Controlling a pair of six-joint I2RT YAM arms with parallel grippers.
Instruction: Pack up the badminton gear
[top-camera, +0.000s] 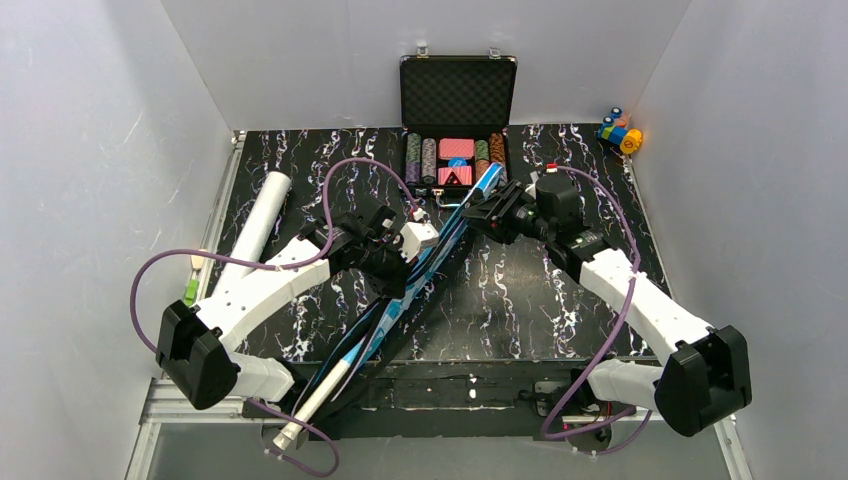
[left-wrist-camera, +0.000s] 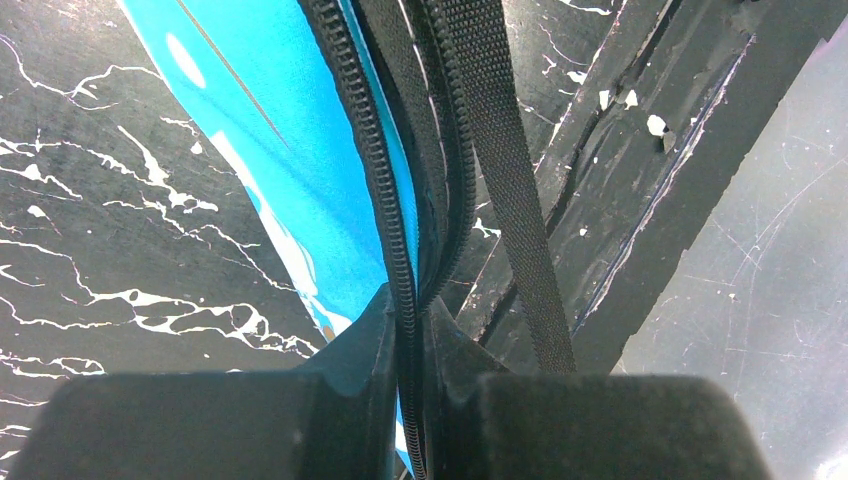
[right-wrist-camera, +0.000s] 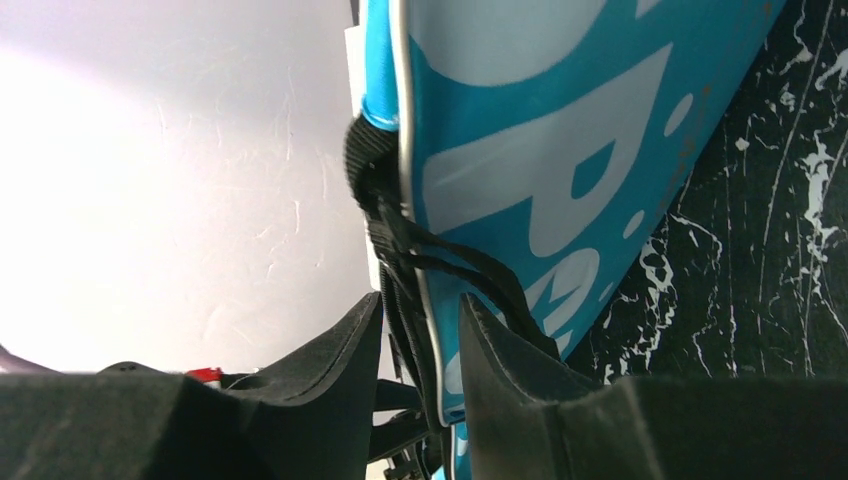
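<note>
The long blue bag is held up above the dark marbled surface, on a diagonal from the near left toward the far middle. I hold it at one place and am closing on it at another, I judge so that it stays taut and steady while the opening is closed.

My right end effector is closing on the bag's far end, beside the white lettering, where a bundle of black strap gathers. My left end effector is pinched shut on the bag's edge about halfway along, with the zipper running straight between its fingers. I cannot find the zipper's slider, so I cannot tell how much of it is closed.

An open black case of chips stands at the far middle. The white tube lies apart at the far left, not yet packed. A pale handle pokes out of the bag's near end, and whatever it belongs to is hidden inside. Some coloured blocks sit in the far right corner. I cannot make out a shuttlecock anywhere.
</note>
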